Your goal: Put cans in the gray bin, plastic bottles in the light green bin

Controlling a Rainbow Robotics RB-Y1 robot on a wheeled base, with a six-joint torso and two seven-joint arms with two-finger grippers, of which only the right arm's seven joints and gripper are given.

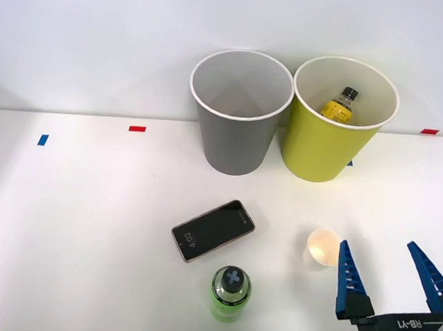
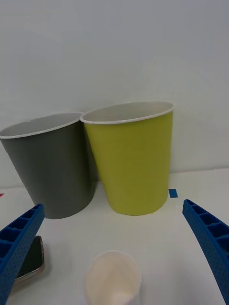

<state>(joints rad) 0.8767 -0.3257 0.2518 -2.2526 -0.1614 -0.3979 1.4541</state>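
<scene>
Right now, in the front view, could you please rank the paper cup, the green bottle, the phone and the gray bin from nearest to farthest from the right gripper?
1. Paper cup, just to the left of the open right gripper.
2. Green bottle, further left, at the table's near edge.
3. Phone, left of the cup, mid-table.
4. Gray bin, at the back, beside the light green bin.

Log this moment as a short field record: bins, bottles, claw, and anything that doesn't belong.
gray bin: upright, left of the other bin
light green bin: upright, holds the yellow-labelled bottle
green bottle: standing on the table, near edge
right claw: open, empty, beside the paper cup
non-task items: paper cup, phone
cans: none seen
</scene>
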